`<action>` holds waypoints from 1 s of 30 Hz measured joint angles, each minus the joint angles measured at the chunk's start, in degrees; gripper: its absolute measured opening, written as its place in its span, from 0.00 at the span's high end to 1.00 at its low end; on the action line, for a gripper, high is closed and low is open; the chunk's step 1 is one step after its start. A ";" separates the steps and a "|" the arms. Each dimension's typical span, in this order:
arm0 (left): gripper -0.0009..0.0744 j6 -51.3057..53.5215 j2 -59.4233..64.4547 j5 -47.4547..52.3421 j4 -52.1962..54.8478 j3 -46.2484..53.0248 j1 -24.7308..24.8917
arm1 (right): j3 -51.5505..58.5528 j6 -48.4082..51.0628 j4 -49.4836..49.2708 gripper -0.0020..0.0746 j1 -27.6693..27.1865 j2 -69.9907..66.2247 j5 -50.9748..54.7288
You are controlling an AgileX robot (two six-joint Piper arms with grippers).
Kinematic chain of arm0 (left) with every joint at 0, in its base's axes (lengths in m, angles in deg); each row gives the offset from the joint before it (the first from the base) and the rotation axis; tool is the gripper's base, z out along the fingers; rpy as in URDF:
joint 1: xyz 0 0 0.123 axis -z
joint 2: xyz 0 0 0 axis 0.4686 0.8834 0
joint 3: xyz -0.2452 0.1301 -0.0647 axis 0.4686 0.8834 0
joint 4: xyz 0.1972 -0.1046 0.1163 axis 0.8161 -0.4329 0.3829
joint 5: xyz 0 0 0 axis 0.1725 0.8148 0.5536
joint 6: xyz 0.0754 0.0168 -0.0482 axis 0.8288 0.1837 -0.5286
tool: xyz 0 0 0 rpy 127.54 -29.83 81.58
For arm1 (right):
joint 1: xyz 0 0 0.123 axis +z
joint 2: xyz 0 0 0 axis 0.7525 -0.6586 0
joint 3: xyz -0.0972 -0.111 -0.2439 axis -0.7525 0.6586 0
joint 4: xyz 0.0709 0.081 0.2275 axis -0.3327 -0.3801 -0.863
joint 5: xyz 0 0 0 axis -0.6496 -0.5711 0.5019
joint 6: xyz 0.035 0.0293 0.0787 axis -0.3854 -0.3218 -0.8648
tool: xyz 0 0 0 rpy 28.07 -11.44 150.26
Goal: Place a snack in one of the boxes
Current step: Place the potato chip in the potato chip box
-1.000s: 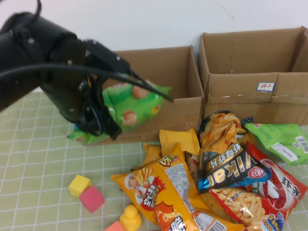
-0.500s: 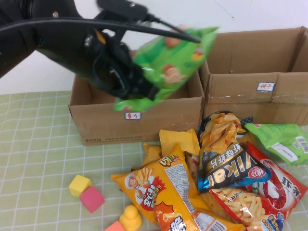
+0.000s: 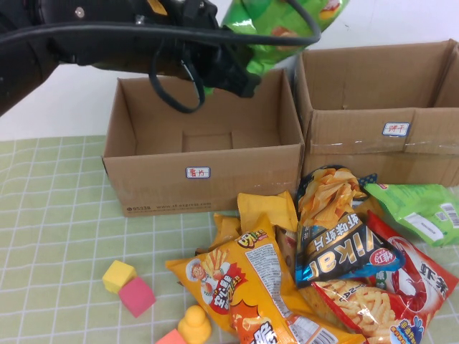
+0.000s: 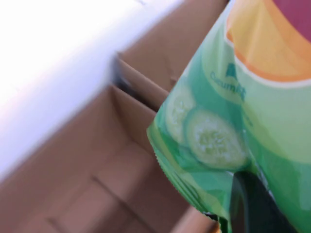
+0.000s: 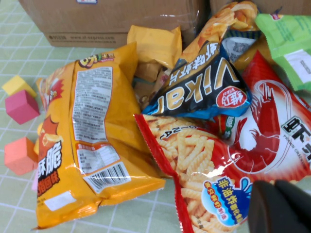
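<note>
The left gripper (image 3: 240,75) is clamped on the green bag (image 3: 287,25), which is held high above the front right part of the box (image 3: 201,179), near the corner shared with the taller carton (image 3: 380,129). If the bag is released here, it could be caught on the rim or dropped in front of the box or into the carton, since most of it hangs beyond the opening. The snack pile (image 3: 315,265) lies in front. The right gripper (image 5: 282,206) is shut, empty, parked over the pile.

green cucumber-print snack bag (image 3: 276,29) | plain brown carton (image 3: 208,183) | pale green grid tablecloth (image 3: 50,229)
</note>
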 joint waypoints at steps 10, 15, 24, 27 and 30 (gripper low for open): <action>0.85 -4.61 6.36 -3.63 18.48 0.00 -1.46 | 0.00 0.00 -0.24 0.98 0.00 0.00 -0.19; 0.85 -17.63 12.39 -5.55 32.31 0.00 -5.10 | 0.00 0.00 -0.25 0.98 0.00 0.00 -0.33; 0.39 -43.88 18.41 -0.56 51.91 0.00 -9.06 | 0.00 0.00 -0.35 0.98 0.00 0.00 -0.33; 0.40 -43.24 17.55 4.89 54.68 0.00 -8.36 | 0.00 0.00 -0.35 0.98 0.00 0.00 -0.33; 0.62 -42.44 16.09 9.62 54.28 -0.21 -6.82 | 0.00 0.00 -0.25 0.98 0.00 0.00 -0.33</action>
